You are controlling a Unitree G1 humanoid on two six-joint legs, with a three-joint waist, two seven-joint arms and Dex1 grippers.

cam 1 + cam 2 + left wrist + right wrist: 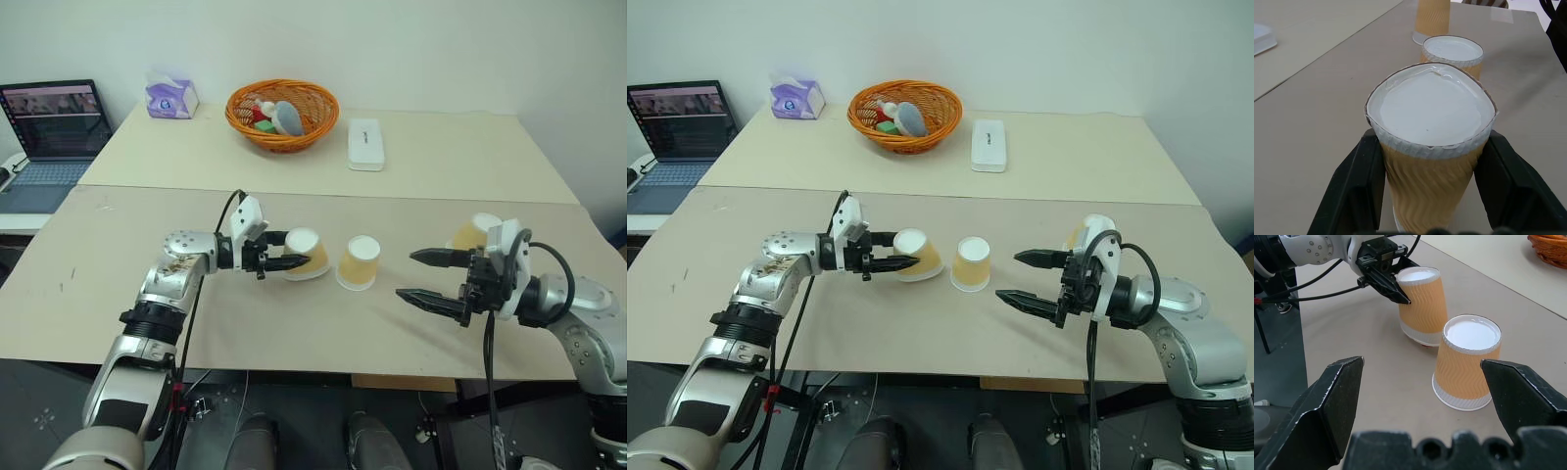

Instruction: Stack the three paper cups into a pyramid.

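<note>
Tan-orange paper cup (308, 254) is clamped, tilted, in the left gripper (290, 262), beside an upturned cup (359, 262); right gripper (427, 276) gapes wide, empty.

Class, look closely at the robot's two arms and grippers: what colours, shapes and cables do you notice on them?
Both arms are silver-grey metal segments with black joint rings. The left gripper and right gripper each have two black, pointed, wedge-shaped fingers and a small white block at the wrist. A black cable loops over each wrist and hangs down along the arm.
</note>
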